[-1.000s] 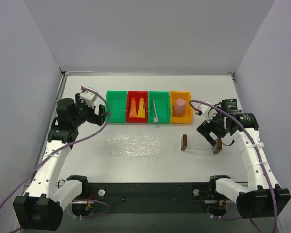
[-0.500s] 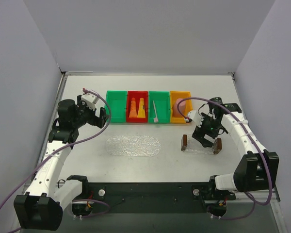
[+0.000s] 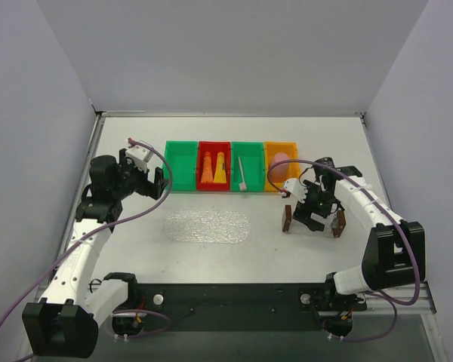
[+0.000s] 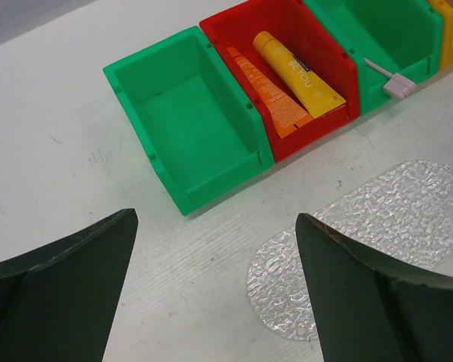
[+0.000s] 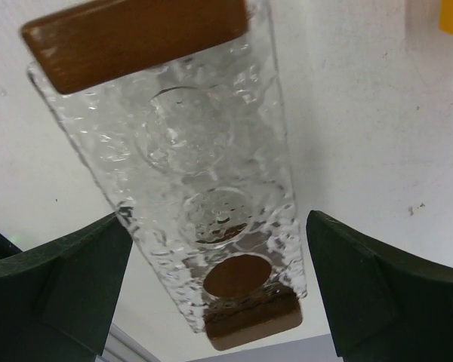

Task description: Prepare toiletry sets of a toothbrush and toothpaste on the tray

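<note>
Tray [image 3: 312, 226]: clear, textured, a brown handle block [image 3: 286, 219] at each short end, flat on the white table [image 3: 257, 260], right of centre, in front of the orange bin [image 3: 281, 181]. Right gripper [image 3: 311, 215] directly above it, jaws spread wide, one finger off each long side in the wrist view [image 5: 217, 222]; nothing grasped; contact with the edges cannot be told. Toothbrush [image 3: 241, 173] lies in the right-hand green bin [image 3: 248, 185]. Toothpaste, both tubes, in the red bin [image 3: 213, 185]: orange tube [image 4: 266, 90] beside yellow tube [image 4: 298, 72], touching along their sides. Pink cup [image 3: 281, 167] in the orange bin. Clear oval mat [image 3: 208, 226] lies in front of the bins, well left of the tray. Left gripper [image 3: 160, 183] by the left-hand green bin [image 4: 196, 128], released, jaws wide, holding nothing.
</note>
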{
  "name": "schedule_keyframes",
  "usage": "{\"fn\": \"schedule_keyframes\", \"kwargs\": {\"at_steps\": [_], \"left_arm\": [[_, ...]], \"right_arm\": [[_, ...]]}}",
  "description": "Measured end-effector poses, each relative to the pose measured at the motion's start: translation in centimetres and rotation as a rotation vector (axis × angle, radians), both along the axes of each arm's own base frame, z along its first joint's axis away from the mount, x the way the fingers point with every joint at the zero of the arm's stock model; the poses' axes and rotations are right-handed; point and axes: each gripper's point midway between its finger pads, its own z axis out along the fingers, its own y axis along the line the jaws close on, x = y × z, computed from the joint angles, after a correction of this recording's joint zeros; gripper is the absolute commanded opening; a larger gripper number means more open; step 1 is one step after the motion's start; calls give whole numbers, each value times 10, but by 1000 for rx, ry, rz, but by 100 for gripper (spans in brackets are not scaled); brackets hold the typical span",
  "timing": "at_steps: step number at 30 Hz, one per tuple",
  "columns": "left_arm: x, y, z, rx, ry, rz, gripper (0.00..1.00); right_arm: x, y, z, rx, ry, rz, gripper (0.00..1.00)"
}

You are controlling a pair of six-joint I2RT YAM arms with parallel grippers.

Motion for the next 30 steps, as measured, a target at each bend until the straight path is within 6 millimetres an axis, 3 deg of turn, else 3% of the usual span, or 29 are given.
{"fn": "schedule_keyframes", "kwargs": {"at_steps": [19, 25, 30], "left_arm": [[3, 3, -4, 11, -9, 4, 98], [3, 3, -4, 18, -13, 2, 97], [3, 3, -4, 20, -14, 2, 97]], "right_arm": [[9, -1, -8, -5, -51, -2, 86], [3, 0, -25, -10, -24, -4, 75], [4, 2, -26, -11, -29, -12, 61]]}}
